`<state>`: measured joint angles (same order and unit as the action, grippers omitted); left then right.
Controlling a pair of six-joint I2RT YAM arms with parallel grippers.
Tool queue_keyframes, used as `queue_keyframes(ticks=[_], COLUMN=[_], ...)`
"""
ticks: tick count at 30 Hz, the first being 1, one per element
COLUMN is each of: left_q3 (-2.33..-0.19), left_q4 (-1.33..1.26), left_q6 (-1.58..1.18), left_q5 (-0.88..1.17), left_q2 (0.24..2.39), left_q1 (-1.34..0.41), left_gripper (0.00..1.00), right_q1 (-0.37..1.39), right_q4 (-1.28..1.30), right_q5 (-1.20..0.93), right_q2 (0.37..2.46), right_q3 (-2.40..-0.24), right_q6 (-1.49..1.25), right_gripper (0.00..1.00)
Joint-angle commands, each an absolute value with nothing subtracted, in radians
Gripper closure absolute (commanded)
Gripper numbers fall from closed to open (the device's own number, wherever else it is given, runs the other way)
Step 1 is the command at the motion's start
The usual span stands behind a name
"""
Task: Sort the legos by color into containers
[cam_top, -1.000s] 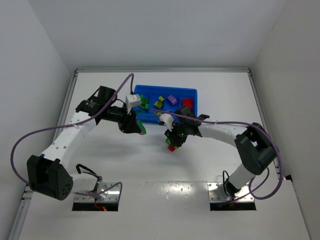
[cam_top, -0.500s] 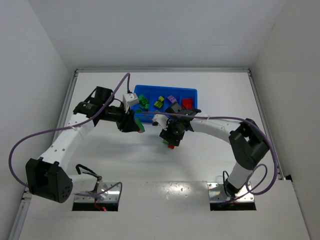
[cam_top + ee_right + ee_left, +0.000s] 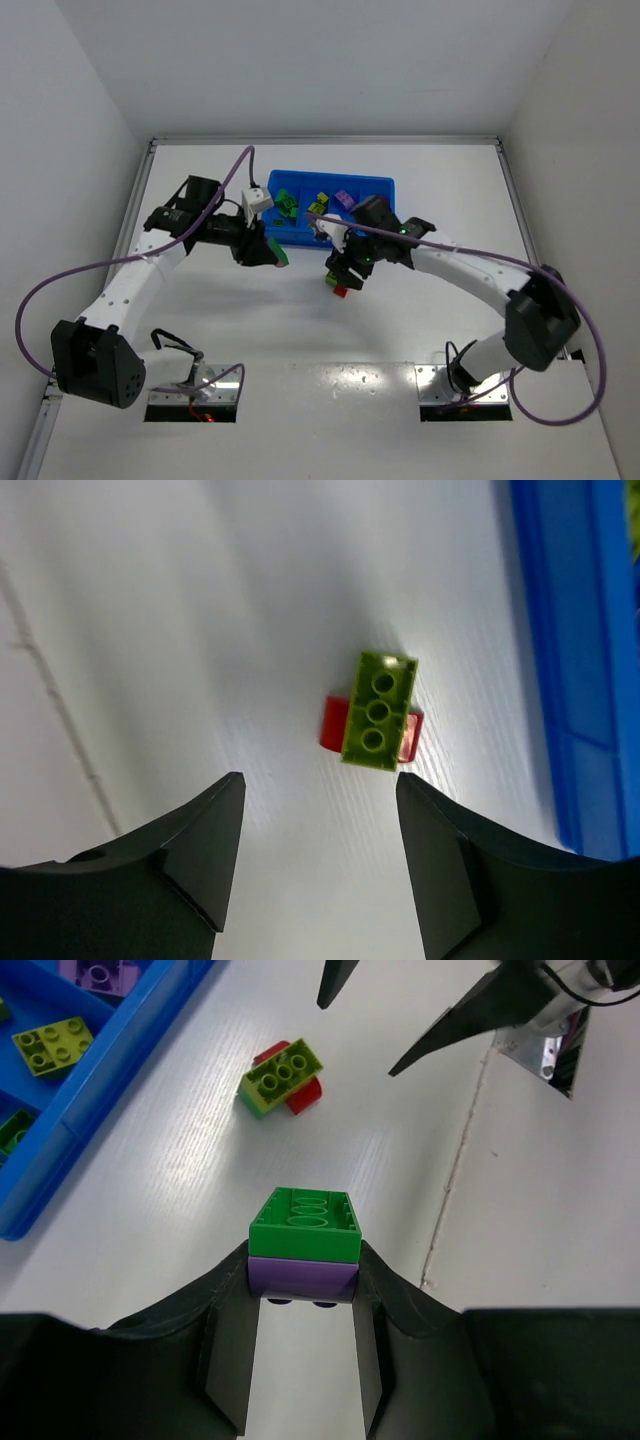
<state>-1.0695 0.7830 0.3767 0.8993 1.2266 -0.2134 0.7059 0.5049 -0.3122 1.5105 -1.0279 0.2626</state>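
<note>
My left gripper (image 3: 305, 1265) is shut on a green-on-purple lego stack (image 3: 305, 1245), held well above the table in front of the blue tray (image 3: 380, 182); from above it shows as a green brick (image 3: 283, 255). My right gripper (image 3: 318, 780) stands open with nothing between its fingers, above and just short of a yellow-green brick on a red one (image 3: 378, 712). That stack (image 3: 341, 288) lies on the table near the tray's front. Green (image 3: 287, 204), yellow-green (image 3: 319, 204) and purple (image 3: 344, 198) legos lie in separate compartments.
The tray's front wall (image 3: 90, 1110) runs close to the left of the held stack, and its edge (image 3: 570, 680) is to the right of the loose stack. A table seam (image 3: 455, 1190) runs near the left gripper. White walls enclose the table.
My right gripper has opened and let go of the yellow-green and red stack, which now rests on the table, and the arm has risen. The left gripper shifted slightly, still gripping.
</note>
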Motion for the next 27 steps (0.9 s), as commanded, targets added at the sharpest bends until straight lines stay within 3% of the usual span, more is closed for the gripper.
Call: queue_keyframes(ticks=[1,7,12,27], left_q3=[-1.066,-1.097,-1.106,-1.115], left_q4=[0.764,0.876,0.897,0.916], left_q6=[0.4,0.5,0.52,0.538], left_q5=[1.011,1.097,1.106,1.143], left_q2=[1.198,1.276,1.285,1.304], left_q1=[-0.201,-0.201,-0.201,-0.201], left_gripper=[0.98,0.98,0.98,0.98], right_q1=[0.695,0.676,0.676,0.676], right_q4=[0.444,0.561,0.583,0.517], right_q5=[-0.556,-0.883,-1.021,-1.109], right_q2=[1.417,1.515,1.643,1.776], right_q3=[-1.081,-1.213,-1.331,-1.457], right_q6=[0.271,0.285,0.23,0.127], right_gripper=[0.37,0.37,0.36,0.36])
